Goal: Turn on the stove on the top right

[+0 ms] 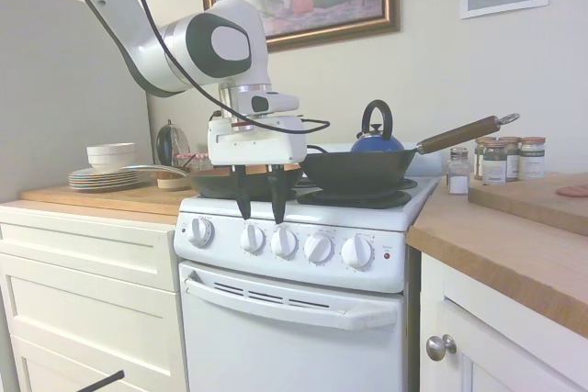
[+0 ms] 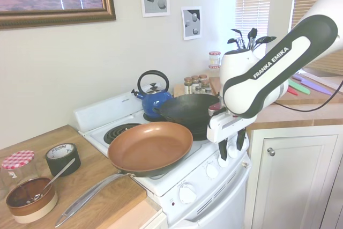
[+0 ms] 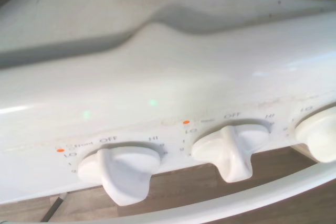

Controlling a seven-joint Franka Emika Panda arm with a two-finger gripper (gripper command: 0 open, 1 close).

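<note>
The white stove (image 1: 303,319) stands between wooden counters, with five round white knobs along its front panel and a small red light (image 1: 387,255) at the right end. My gripper (image 1: 261,218) hangs open just above and in front of the second knob (image 1: 253,238) and third knob (image 1: 284,242), fingers pointing down and holding nothing. From the other side, the gripper (image 2: 230,151) is at the stove's front edge. The wrist view shows two knobs (image 3: 123,174) (image 3: 231,150) up close, both with pointers near OFF, and part of a further knob (image 3: 320,137).
A copper pan (image 1: 230,181) and a black wok (image 1: 358,172) with a wooden handle sit on the burners, just behind the gripper. A blue kettle (image 1: 377,140) stands at the back. Stacked plates (image 1: 101,176) are on the left counter, spice jars (image 1: 505,158) on the right.
</note>
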